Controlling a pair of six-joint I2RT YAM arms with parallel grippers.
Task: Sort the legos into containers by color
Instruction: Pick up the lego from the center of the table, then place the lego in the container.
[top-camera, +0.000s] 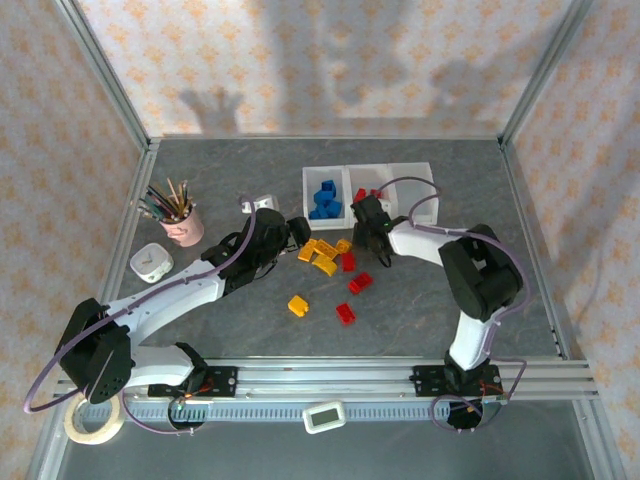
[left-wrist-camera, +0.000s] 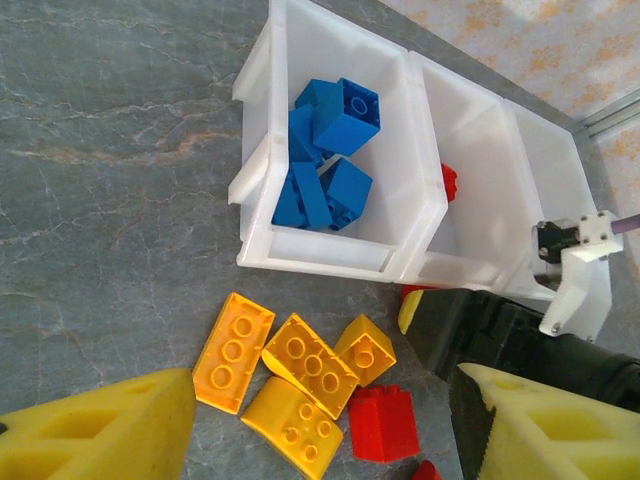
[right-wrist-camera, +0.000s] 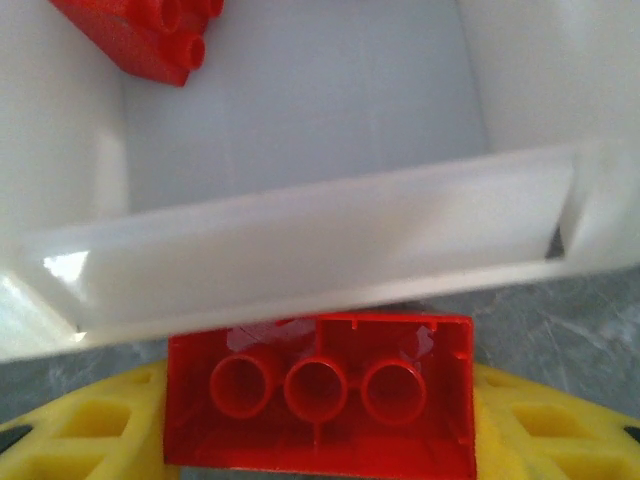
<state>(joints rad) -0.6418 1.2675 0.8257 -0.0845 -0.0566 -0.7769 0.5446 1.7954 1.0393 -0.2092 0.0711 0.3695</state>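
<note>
legos (top-camera: 322, 258): blues (left-wrist-camera: 325, 150) sit binned, yellows (left-wrist-camera: 300, 370) and some reds (top-camera: 360, 283) lie loose; right gripper (right-wrist-camera: 320, 430) grasps a red brick (right-wrist-camera: 320, 385), left gripper (left-wrist-camera: 320, 415) hangs released.

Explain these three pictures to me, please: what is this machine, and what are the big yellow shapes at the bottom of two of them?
These are two robot arms bolted to a grey table. The wide picture comes from a camera above and behind them. The other two come from a small camera on each arm's wrist. The yellow shapes are the fingers of that arm's own tool.

On the table sit a white three-compartment tray with blue bricks in its left compartment, loose yellow bricks and red bricks, and a pink cup of pencils.

The left tool hangs open over the yellow bricks, holding nothing. The right tool grips a red brick at the tray's near wall.
</note>
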